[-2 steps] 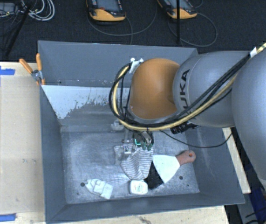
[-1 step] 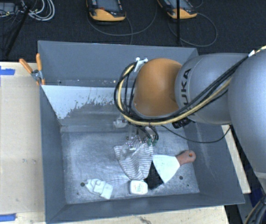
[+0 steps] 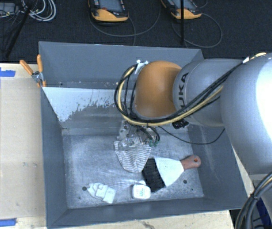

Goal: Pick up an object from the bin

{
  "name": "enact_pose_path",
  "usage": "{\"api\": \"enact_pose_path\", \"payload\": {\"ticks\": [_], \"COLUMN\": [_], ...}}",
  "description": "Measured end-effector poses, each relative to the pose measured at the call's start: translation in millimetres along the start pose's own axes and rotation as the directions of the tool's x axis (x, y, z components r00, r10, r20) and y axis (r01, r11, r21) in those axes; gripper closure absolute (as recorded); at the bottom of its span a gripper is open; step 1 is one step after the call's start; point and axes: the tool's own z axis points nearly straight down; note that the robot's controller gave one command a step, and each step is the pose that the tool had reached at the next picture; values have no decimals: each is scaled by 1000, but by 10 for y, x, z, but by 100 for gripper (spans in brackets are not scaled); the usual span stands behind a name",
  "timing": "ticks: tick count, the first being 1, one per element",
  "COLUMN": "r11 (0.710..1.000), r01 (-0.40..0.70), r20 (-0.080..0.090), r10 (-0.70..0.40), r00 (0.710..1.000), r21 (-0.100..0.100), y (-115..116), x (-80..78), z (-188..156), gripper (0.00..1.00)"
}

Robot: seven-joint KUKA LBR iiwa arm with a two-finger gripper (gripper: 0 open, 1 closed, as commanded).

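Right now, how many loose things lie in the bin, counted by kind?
Striped grey cloth: 1
Brush with black bristles: 1
Small white objects: 2
Total: 4

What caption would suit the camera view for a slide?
KUKA arm's gripper over a crumpled grey-striped cloth, beside a black-bristled white brush, in the grey metal bin.

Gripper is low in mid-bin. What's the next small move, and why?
Probably a short straight lift: the gripper sits at the upper end of the striped grey cloth, and the black-bristled brush lies right beside the cloth's right edge, so moving sideways might drag it.
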Motion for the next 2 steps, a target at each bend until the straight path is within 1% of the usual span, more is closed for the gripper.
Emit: {"api": "enact_pose_path", "payload": {"ticks": [1, 2], "r11": [1000, 997], "r01": [0, -80], "r20": [1, 10], "r10": [0, 80], "r00": [1000, 997], "r21": [0, 0], "y": [0, 232], "x": [-1, 195], "z": [0, -1902], "gripper": [100, 100]}}
